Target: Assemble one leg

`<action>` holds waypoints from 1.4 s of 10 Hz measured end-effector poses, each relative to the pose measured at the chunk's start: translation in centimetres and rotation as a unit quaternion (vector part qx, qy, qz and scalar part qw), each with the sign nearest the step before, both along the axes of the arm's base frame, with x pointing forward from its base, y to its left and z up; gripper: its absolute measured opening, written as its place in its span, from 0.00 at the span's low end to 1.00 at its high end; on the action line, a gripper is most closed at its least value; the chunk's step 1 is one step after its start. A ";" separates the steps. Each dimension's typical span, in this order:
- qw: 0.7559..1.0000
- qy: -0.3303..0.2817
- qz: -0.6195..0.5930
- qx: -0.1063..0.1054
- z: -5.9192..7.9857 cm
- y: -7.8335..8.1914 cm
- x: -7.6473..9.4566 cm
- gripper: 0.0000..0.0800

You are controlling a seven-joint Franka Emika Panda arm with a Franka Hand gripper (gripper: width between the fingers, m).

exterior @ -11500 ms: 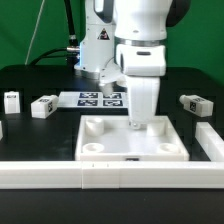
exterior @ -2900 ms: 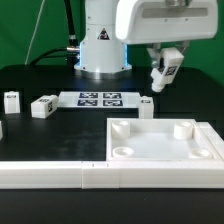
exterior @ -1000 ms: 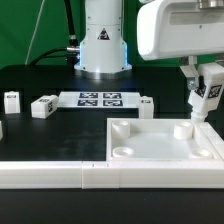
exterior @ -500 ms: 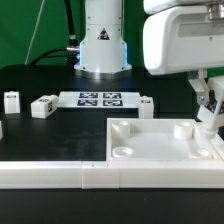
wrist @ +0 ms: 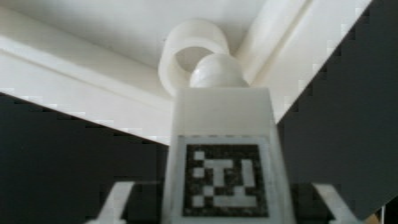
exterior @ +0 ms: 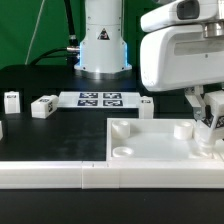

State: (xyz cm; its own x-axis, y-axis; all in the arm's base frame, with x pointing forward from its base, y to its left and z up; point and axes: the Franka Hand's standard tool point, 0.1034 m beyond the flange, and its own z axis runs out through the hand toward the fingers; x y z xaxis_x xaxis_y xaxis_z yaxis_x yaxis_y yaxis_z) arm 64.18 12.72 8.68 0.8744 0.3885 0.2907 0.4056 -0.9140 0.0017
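Observation:
My gripper [exterior: 208, 118] is shut on the leg [exterior: 211, 128], a small white block with a black-and-white tag. It holds the leg tilted over the corner of the white square tabletop [exterior: 160, 150] on the exterior view's right, its lower end at the panel. In the wrist view the leg [wrist: 221, 130] stands between my fingers [wrist: 121, 200], tag facing the camera. Its rounded tip sits at the round corner socket [wrist: 192, 45]. I cannot tell whether the tip is inside the socket.
Two loose legs [exterior: 11, 100] [exterior: 42, 107] lie at the exterior view's left and another [exterior: 146, 105] behind the tabletop. The marker board [exterior: 100, 98] lies before the robot base. A long white rail [exterior: 50, 175] runs along the front.
My gripper has carried the leg to the exterior view's right and down, from above the table to the tabletop's right corner. The tabletop had moved right earlier.

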 end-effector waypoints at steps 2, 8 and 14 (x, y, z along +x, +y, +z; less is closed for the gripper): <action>1.000 -0.009 -0.001 0.001 0.0 -0.1 0.4 0.36; 1.000 -0.031 -0.005 0.001 0.0 -0.9 1.1 0.36; 0.999 -0.036 -0.004 0.001 0.1 -0.9 0.9 0.36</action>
State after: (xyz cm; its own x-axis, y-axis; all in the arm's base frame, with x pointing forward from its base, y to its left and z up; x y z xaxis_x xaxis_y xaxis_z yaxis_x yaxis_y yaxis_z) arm 65.06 11.81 8.75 0.8543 0.3808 0.3537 0.3967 -0.9175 0.0295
